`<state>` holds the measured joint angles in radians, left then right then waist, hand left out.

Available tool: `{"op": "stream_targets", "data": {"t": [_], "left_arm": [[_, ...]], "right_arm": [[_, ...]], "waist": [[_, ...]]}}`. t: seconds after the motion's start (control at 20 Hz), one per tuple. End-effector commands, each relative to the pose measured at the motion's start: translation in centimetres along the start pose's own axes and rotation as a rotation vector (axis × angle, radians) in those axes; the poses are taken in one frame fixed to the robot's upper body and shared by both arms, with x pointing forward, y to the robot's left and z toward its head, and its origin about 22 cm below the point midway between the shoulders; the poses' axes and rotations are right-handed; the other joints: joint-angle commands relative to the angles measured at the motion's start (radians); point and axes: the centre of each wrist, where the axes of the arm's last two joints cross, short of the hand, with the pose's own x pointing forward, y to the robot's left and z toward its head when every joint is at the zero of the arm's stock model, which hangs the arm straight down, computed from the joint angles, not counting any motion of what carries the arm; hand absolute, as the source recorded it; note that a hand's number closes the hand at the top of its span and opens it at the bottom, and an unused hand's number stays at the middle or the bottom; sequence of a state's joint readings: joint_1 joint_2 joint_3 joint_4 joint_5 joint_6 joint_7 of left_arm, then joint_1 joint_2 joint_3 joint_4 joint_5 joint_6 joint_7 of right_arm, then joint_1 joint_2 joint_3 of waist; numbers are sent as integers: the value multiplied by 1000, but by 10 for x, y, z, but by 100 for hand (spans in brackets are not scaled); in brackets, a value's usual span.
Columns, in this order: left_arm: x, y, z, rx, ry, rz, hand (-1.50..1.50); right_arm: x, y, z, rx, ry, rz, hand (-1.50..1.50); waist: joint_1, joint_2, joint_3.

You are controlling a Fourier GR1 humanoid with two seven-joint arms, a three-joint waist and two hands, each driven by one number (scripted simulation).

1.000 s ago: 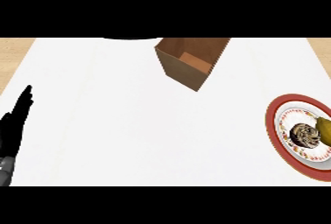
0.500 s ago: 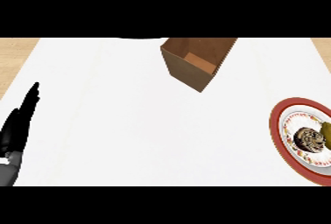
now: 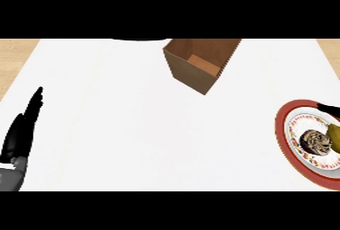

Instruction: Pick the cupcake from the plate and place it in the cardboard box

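My left hand [image 3: 23, 130] sits at the near-left edge of the counter [image 3: 133, 134], fingers straight and pointing up, resting, holding nothing. My right hand [image 3: 328, 107] shows only as a dark tip at the far-right edge, over the far rim of the plate [image 3: 284, 134]; can't tell if its fingers are open or curled. The cupcake [image 3: 316, 141] is on the plate at the right edge, brown swirl top, not yet picked. A yellow-green fruit, maybe a pear [image 3: 334, 137], lies touching it on its right side, partly cut off by the view edge. The cardboard box [image 3: 199, 63] stands far center, open, well apart from the plate, to its far left. Risks as I judge them: the fruit is right against the cupcake, so my fingers closing in could catch or shove the fruit instead, or push the cupcake across the plate. The plate is half out of view, so aiming the grab is harder. The box opening looks narrow and seems tilted, so the cupcake could clip the wall on the drop.
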<state>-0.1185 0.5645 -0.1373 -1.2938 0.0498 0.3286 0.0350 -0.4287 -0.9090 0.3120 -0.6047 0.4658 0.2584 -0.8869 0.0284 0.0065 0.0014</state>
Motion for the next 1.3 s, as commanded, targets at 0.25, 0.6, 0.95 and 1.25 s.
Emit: {"op": "stream_targets", "data": {"t": [0.25,0.6,0.95,1.25], "left_arm": [[0,0,-2,-1,15,-3,0],[1,20,2,5,7,1,0],[-2,-6,2,21,-1,-13,0],[-10,4,7,18,25,1,0]], "right_arm": [[-10,20,-21,89,6,22,-150],[2,-5,-47,92,-10,28,-150],[10,1,-50,108,-111,-10,-150],[15,7,-37,112,-153,-3,-150]], "waist": [[-16,-3,0],[-13,-4,0],[-24,-6,-1],[-32,-9,-2]]}}
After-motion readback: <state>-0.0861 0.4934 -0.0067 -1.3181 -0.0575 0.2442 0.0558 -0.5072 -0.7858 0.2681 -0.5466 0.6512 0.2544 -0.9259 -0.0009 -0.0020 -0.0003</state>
